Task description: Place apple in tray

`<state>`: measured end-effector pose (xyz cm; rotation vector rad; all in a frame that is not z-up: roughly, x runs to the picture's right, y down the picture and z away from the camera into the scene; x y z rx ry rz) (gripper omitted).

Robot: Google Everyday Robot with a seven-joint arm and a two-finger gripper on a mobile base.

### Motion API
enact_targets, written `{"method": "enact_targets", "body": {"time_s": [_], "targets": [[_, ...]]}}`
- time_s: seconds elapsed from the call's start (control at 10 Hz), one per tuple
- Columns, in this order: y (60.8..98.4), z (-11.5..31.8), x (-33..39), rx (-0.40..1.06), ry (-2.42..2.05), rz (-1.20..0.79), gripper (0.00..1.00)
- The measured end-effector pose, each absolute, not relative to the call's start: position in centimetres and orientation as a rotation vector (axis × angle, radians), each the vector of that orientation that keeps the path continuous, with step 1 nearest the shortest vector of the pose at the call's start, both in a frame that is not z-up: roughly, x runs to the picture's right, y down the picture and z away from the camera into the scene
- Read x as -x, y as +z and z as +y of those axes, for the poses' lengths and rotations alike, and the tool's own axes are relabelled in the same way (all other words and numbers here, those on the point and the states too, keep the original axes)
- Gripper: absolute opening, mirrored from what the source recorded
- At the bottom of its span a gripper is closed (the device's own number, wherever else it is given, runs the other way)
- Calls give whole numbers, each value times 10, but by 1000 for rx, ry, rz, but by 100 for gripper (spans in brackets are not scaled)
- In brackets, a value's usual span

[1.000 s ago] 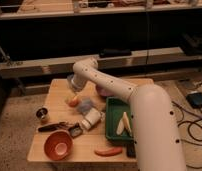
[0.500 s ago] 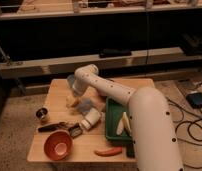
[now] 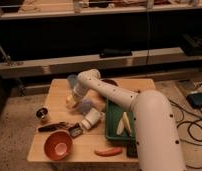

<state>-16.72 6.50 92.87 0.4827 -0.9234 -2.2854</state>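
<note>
The apple (image 3: pixel 70 102), small and orange-yellow, sits on the left part of the wooden table (image 3: pixel 59 90). My gripper (image 3: pixel 74 99) is down right at the apple, against its right side, and partly hides it. The white arm stretches from the lower right over the table to get there. The dark green tray (image 3: pixel 110 131) lies on the right side of the table, well right of the apple, with two pale elongated items (image 3: pixel 123 124) inside. The arm covers the tray's right part.
An orange-red bowl (image 3: pixel 58 145) sits at the front left, and a carrot-like item (image 3: pixel 108 151) lies at the front edge. A white bottle (image 3: pixel 91 119) and a purple-blue object (image 3: pixel 85 106) crowd the area between apple and tray; a small metal cup (image 3: pixel 42 114) and a dark tool (image 3: pixel 54 126) lie left of the apple.
The gripper has come down onto the apple. The apple itself has stayed in place on the table.
</note>
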Motion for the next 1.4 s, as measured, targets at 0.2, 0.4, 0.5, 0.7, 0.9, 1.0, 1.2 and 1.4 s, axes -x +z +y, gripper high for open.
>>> {"method": "enact_targets", "body": {"time_s": [0.2, 0.4, 0.5, 0.7, 0.9, 1.0, 1.2, 1.4], "targets": [[925, 63, 175, -528, -2261, -962, 28], [923, 74, 182, -505, -2293, -1006, 6], [922, 75, 181, -501, -2296, -1011, 2], [917, 62, 174, -510, -2282, -1004, 0], [901, 36, 163, -523, -2282, -982, 0], [884, 12, 145, -519, -2276, -958, 0], [858, -23, 105, -497, -2272, -924, 0], [836, -44, 51, -449, -2259, -908, 0]]}}
